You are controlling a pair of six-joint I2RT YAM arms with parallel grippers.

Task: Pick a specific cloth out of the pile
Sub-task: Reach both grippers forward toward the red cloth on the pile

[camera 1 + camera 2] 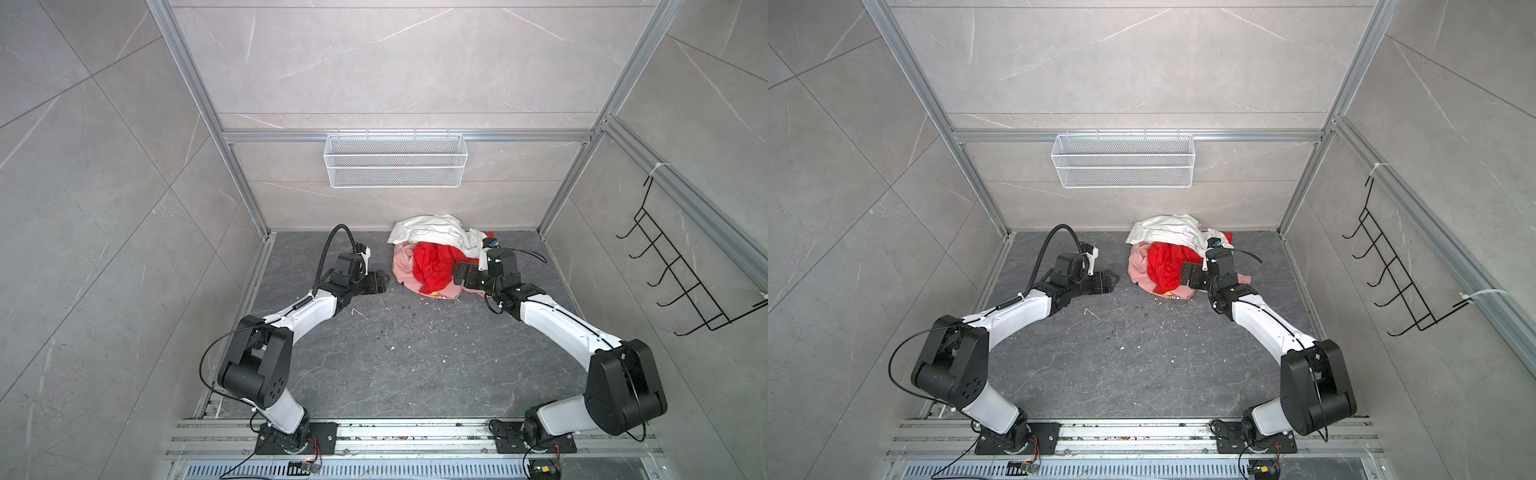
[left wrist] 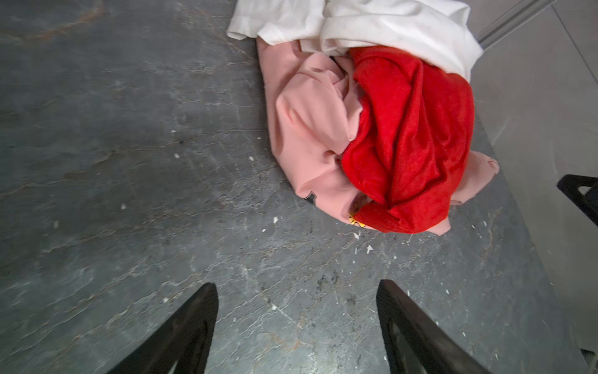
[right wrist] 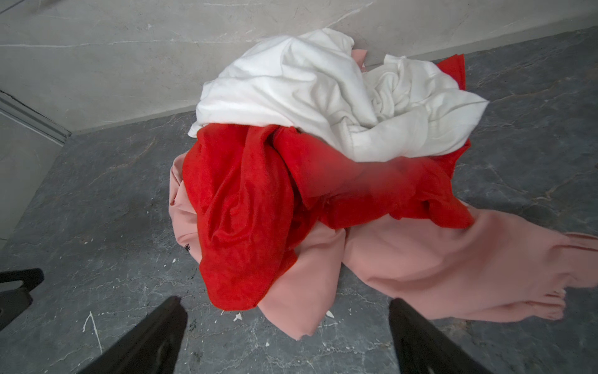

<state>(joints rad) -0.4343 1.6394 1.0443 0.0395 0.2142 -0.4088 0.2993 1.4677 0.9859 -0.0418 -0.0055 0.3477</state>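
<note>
The pile [image 1: 432,255] lies on the dark floor near the back wall, in both top views. In it the bright red cloth [image 1: 432,266] [image 1: 1165,266] [image 2: 411,139] [image 3: 246,207] sits in the middle. A white cloth [image 1: 428,235] drapes over its far side and a pale pink garment [image 1: 403,268] lies under it. My left gripper [image 1: 381,284] [image 2: 296,286] is open, low over bare floor left of the pile, apart from it. My right gripper [image 1: 459,272] [image 3: 284,302] is open at the pile's right side, over a pink flap, gripping nothing.
A white wire basket [image 1: 395,160] hangs on the back wall above the pile. A black hook rack [image 1: 681,270] hangs on the right wall. Aluminium frame posts stand at the floor's back corners. White crumbs speckle the floor in front of the pile.
</note>
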